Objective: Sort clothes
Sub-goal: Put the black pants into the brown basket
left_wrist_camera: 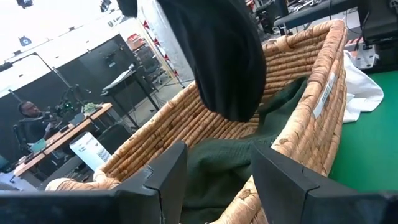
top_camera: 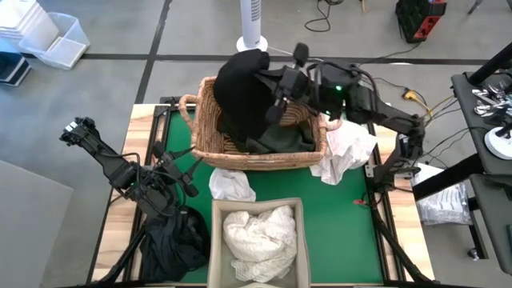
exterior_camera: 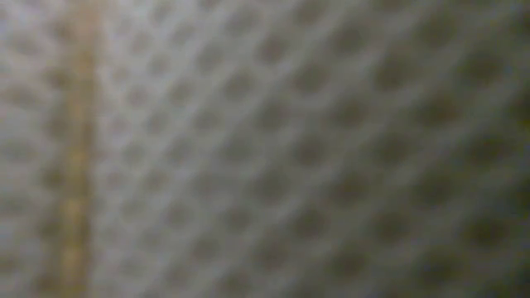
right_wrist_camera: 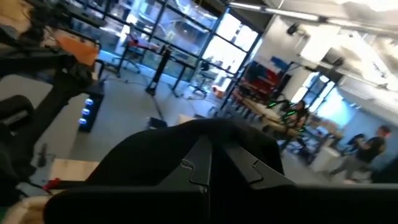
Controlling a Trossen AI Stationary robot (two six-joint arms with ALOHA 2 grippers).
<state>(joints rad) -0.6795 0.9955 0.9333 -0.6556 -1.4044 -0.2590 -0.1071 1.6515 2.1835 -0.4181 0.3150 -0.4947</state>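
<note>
A black garment (top_camera: 244, 88) hangs over the wicker basket (top_camera: 204, 148) at the table's far middle, with my right gripper (top_camera: 274, 102) shut on it. A dark green garment (top_camera: 280, 140) lies inside the basket. My left gripper (left_wrist_camera: 217, 186) is at the near left of the basket, pointing level with its wall held between the fingers. One white garment (top_camera: 346, 150) lies on the green mat, against the basket's right side. A smaller white one (top_camera: 230, 186) lies in front of the basket. My right gripper is shut on the black garment's upper part (right_wrist_camera: 186, 146), and bunched cloth drapes around the fingers. The fingers come about level from the table's right. The garment (left_wrist_camera: 224, 56) hangs slack below them, its lower end (left_wrist_camera: 235, 112) above the green garment in the basket.
A pale box (top_camera: 216, 240) holding white clothes stands at the near middle. A heap of black clothes (top_camera: 172, 244) lies at the near left. A close woven surface (exterior_camera: 265, 149) fills the low view. One person sits at a desk and another stands in the room beyond.
</note>
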